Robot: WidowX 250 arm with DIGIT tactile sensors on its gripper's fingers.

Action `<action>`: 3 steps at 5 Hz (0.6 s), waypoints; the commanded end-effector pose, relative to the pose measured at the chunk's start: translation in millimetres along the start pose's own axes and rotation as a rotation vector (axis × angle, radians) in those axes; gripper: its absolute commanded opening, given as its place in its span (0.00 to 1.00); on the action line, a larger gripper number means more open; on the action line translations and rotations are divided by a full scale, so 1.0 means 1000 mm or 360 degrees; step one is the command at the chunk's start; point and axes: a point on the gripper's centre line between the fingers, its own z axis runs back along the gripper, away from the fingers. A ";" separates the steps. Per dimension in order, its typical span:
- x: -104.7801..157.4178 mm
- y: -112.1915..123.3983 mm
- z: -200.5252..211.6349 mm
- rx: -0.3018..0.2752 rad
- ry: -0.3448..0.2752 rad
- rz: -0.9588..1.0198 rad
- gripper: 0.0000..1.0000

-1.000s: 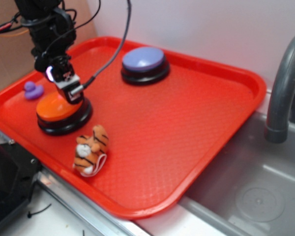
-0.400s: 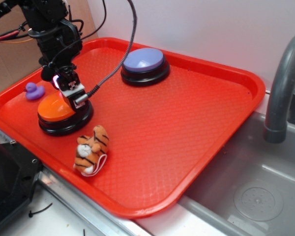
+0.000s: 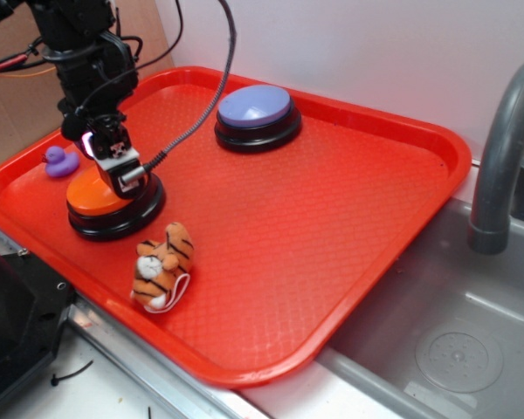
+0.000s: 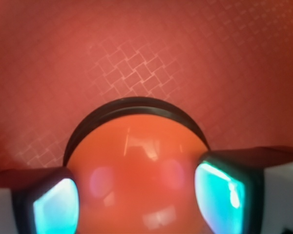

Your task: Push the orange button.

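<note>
The orange button [image 3: 89, 195], a glossy orange dome on a black base, sits at the near left of the red tray [image 3: 332, 218]. My gripper [image 3: 124, 175] points down at the dome's right part and appears to touch it. In the wrist view the button [image 4: 136, 161] fills the space under and between my fingers, whose pads [image 4: 56, 207] glow teal. The jaws stand apart with nothing held, and my gripper [image 4: 136, 202] is right over the dome.
A same-shaped button with a purple-blue top [image 3: 255, 106] stands at the tray's back. A small tiger plush [image 3: 162, 266] lies just in front of the orange button. A purple duck [image 3: 61, 161] sits to its left. A sink [image 3: 472, 349] and grey faucet [image 3: 502, 148] are at the right.
My gripper has shifted slightly, down and to the left, over the orange button's top. The button and the other things have stayed in place.
</note>
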 end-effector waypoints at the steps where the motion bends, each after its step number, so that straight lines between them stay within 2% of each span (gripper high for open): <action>1: 0.004 0.006 0.033 0.0073 -0.0145 0.0059 1.00; 3: 0.003 0.007 0.041 0.0065 -0.0153 0.0065 1.00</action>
